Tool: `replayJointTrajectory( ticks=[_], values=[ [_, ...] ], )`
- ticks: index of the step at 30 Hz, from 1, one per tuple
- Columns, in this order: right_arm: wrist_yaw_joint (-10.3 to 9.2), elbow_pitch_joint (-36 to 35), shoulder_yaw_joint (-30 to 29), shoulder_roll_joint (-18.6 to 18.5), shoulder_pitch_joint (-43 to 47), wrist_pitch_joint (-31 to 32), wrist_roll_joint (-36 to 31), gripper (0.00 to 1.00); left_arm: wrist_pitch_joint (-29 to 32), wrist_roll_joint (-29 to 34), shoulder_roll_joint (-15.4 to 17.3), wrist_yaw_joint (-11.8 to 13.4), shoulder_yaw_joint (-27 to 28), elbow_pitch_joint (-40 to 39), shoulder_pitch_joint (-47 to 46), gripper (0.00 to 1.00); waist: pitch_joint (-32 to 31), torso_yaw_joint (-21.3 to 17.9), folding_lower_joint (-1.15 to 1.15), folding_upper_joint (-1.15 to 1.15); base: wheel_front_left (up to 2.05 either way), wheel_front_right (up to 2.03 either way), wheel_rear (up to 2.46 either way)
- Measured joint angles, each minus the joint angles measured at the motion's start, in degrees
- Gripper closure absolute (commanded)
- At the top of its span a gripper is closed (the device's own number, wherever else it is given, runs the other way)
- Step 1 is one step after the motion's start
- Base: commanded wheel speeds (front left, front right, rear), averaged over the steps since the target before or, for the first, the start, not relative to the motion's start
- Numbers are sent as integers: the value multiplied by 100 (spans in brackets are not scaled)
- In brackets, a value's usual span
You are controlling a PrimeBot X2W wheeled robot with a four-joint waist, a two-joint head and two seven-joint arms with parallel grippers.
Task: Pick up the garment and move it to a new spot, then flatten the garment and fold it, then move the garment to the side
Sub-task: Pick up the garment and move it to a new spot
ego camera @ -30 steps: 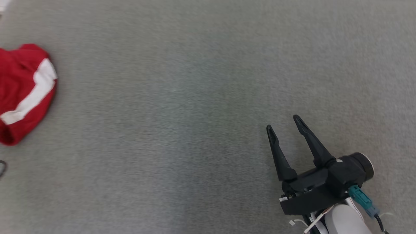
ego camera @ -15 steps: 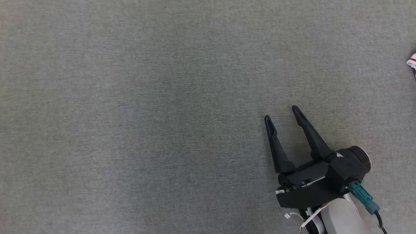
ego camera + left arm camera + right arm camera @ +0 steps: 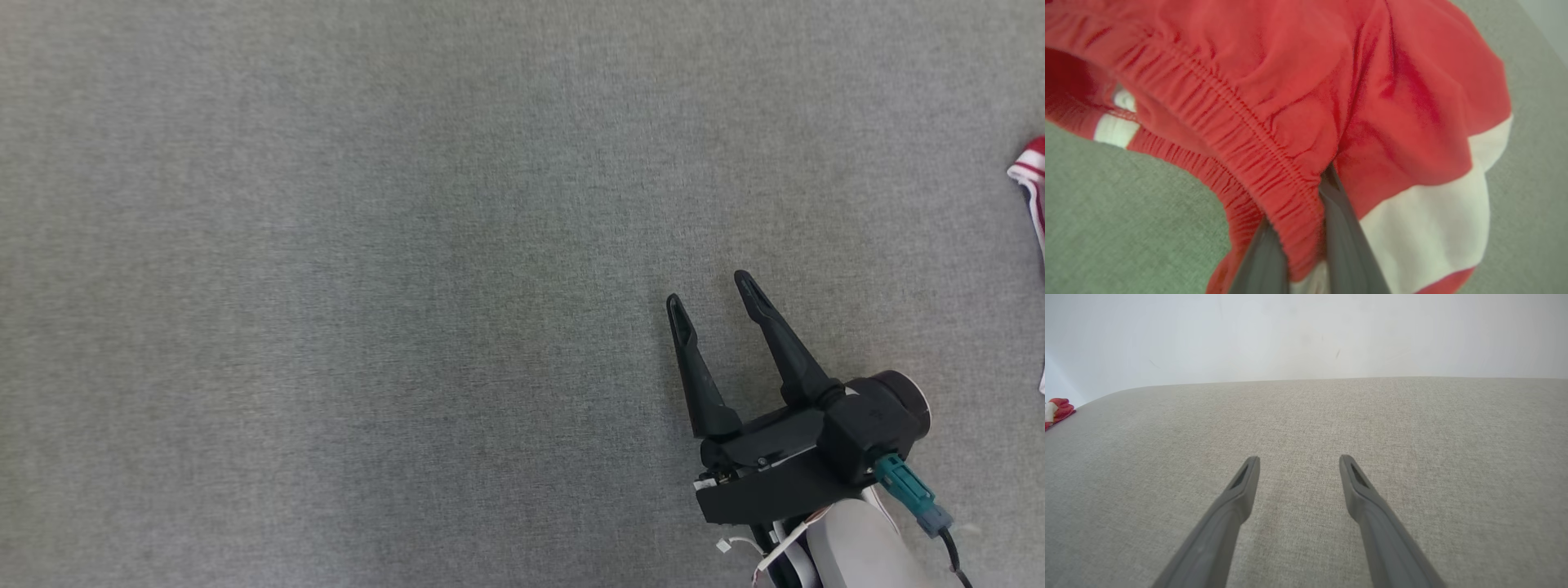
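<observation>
Between the two dark fingers of the left gripper point(image 3: 1301, 228) sat the gathered elastic waistband of the garment point(image 3: 1290, 61), the jaws drawn close and pinching that red band from either side. The rest of the red cloth, with its broad white stripe, bulged out beyond the fingertips, and the grey woven surface point(image 3: 1118, 212) showed around it. Whether the cloth rested on that surface could not be told. Near and to the right in the head view, the right gripper point(image 3: 708, 290) had its fingers spread wide over the surface, pointing toward the far side. A scrap of red-and-white cloth point(image 3: 1030, 167) showed at the right edge, well apart from that gripper. It belonged to a different garment.
</observation>
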Motion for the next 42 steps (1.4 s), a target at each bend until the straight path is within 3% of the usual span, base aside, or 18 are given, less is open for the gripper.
replayJointTrajectory(
  ticks=[5,8,15,22,27,31,35,42],
  values=[
    [0,146,19,10,54,-3,75,0,-85,20,-34,-368,-266,-280,-73,100,-321,134,1,0,0,0,0],
    [0,252,38,14,132,-9,114,0,-76,36,-15,-445,-380,-665,-120,100,-564,208,1,0,0,0,0],
    [0,430,11,86,421,-24,263,0,261,12,-374,-548,-923,-2174,-309,100,-1314,342,0,0,0,0,0],
    [0,476,0,147,616,-34,328,0,632,-219,-1144,-570,-1688,-3501,-472,100,-1877,336,-1,0,0,0,0],
    [0,469,34,179,625,-36,333,0,757,-222,-1714,-544,-2339,-4111,-299,100,-2067,110,-1,0,0,0,0],
    [0,437,29,191,658,-47,334,0,725,-77,-2150,-546,-2947,-4253,283,100,-2120,-256,-1,-1,0,0,0],
    [-1,403,20,193,715,-49,346,0,323,82,-2334,-604,-3279,-4027,829,100,-2083,-622,0,0,0,0,0],
    [-1,354,-68,197,745,-48,383,0,-1059,421,-2499,-697,-3613,-2988,1376,100,-1969,-1256,0,0,0,0,0]
  ],
)
